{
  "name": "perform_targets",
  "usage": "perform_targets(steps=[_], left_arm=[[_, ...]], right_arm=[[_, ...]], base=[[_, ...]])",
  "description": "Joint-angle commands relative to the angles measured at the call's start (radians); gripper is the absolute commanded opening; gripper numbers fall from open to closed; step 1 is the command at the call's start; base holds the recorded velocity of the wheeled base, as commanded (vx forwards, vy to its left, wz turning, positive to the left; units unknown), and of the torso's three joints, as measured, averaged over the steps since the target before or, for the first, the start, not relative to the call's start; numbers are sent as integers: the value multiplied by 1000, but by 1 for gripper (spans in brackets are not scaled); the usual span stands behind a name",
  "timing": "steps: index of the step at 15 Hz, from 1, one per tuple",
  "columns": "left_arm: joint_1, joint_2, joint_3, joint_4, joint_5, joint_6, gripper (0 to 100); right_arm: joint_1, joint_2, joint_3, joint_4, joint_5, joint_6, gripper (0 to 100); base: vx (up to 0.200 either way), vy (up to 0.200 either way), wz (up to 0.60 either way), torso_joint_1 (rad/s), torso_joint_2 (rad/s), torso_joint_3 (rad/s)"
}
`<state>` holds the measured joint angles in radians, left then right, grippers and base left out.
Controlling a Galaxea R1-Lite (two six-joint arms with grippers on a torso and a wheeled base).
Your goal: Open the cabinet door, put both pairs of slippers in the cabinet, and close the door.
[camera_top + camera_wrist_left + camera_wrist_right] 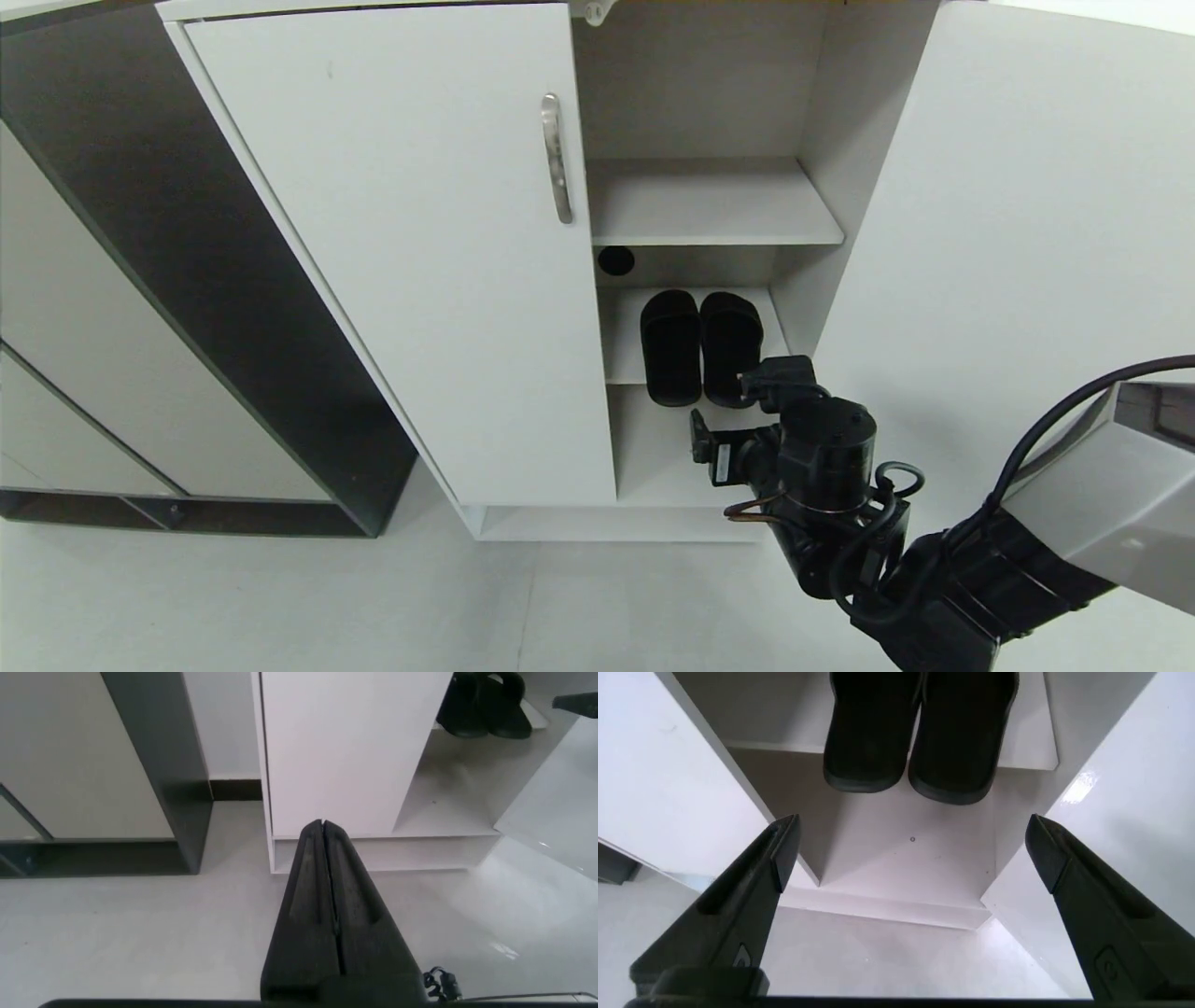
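The cabinet (pixel 709 201) has its right door (pixel 1008 233) swung wide beside my right arm, and a careless swing could bump it. The pair of black slippers (pixel 700 345) lies on the middle shelf with heels overhanging, so the closing door may catch them. My right gripper (pixel 912 826) hangs spread just below them. My left gripper (pixel 322 831) is pressed together.

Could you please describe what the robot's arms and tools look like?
The right arm is black with a round wrist joint, a small white label, looping black cables and a light grey shell farther back. The right tool and left tool each have two black, tapering fingers.
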<state>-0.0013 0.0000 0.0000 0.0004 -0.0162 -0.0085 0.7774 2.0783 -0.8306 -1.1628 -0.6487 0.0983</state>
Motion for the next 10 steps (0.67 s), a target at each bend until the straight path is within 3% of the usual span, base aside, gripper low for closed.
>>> perform_targets(steps=[1, 6, 10], left_arm=[[0, 2, 0, 0, -1, -1, 0], [0, 2, 0, 0, -1, -1, 0], [0, 2, 0, 0, -1, 1, 0]], right_arm=[[-1, -7, 1, 2, 0, 0, 100], [-1, -6, 10, 0, 0, 0, 100], [-1, 14, 7, -17, 0, 0, 100]], base=[[0, 0, 0, 0, 0, 0], [0, 0, 0, 0, 0, 0], [0, 0, 0, 2, 1, 167]])
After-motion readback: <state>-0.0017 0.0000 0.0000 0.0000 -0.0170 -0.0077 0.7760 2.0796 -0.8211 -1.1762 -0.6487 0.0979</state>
